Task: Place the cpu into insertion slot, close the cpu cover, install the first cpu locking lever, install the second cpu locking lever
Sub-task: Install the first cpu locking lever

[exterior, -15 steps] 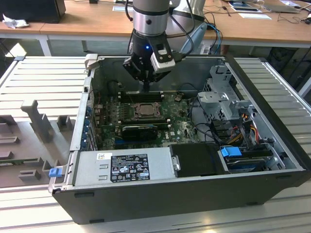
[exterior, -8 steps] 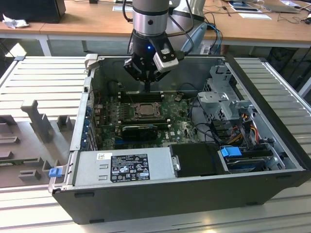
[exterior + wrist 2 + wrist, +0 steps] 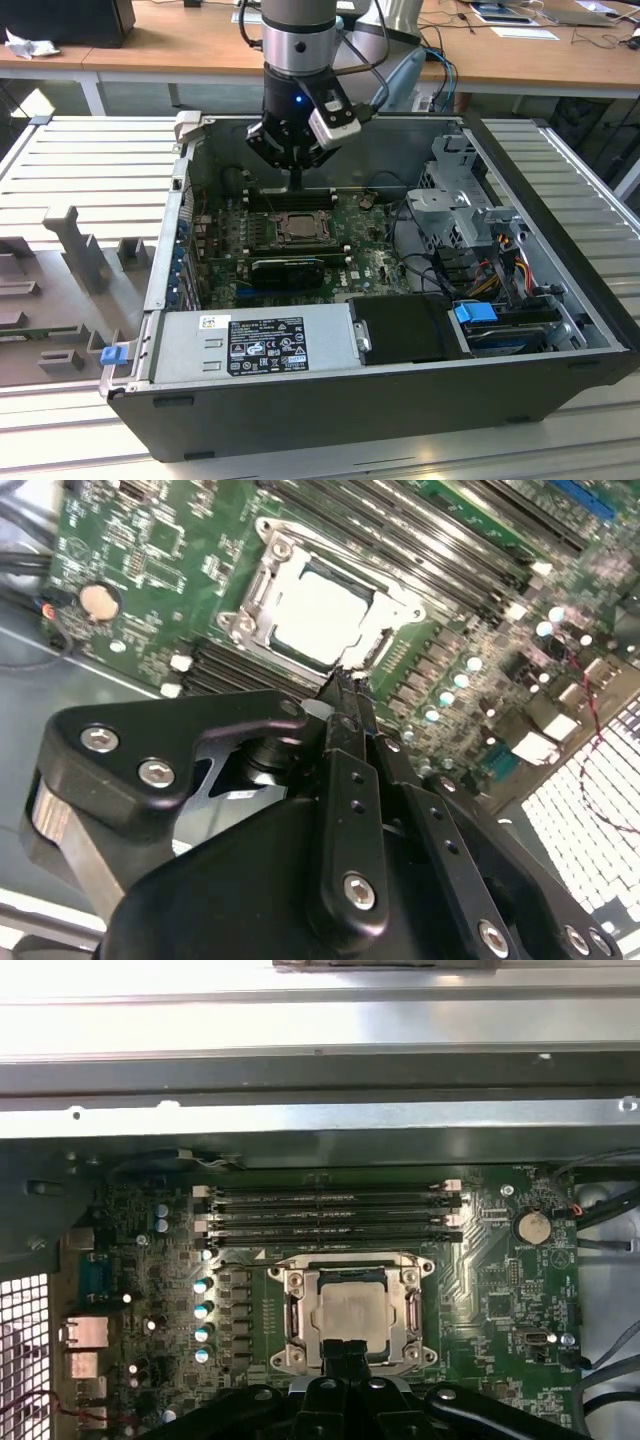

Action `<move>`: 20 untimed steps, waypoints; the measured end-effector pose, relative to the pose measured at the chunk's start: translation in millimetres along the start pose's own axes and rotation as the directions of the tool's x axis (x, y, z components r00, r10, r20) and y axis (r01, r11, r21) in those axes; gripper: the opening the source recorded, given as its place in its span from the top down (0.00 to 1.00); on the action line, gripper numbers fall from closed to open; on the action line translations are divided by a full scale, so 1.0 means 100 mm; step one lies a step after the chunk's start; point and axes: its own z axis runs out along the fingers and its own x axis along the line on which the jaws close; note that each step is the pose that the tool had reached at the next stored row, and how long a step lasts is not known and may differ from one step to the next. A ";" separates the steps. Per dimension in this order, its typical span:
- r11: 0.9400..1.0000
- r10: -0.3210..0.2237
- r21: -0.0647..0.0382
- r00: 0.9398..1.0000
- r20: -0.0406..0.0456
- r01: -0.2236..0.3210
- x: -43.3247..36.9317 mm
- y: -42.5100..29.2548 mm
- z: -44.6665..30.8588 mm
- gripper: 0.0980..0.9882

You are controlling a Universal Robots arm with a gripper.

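The claw (image 3: pixel 345 680), its fingers pressed together, has its tip in the air above the cpu cover (image 3: pixel 262 585). The cover lies flat around the pale cpu (image 3: pixel 318 615) on the green circuit board (image 3: pixel 150 530).

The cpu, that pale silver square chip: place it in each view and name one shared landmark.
Exterior view: pale silver square cpu, mid-board inside the open case.
Second wrist view: cpu, inside its silvery cover frame.
First wrist view: cpu, inside the same frame.
Shared landmark: long black memory slots beside it.
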 end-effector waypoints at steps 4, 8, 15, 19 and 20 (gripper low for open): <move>1.000 0.000 0.000 1.000 0.000 0.000 0.081 -0.002 0.008 0.99; 1.000 0.000 0.000 1.000 0.000 0.000 0.149 -0.005 0.012 0.99; 1.000 0.000 0.000 1.000 0.000 0.000 0.303 -0.009 0.029 0.99; 1.000 -0.003 -0.002 1.000 0.000 0.003 0.420 -0.015 0.076 0.99; 1.000 -0.006 -0.003 1.000 0.000 0.006 0.469 -0.017 0.095 0.99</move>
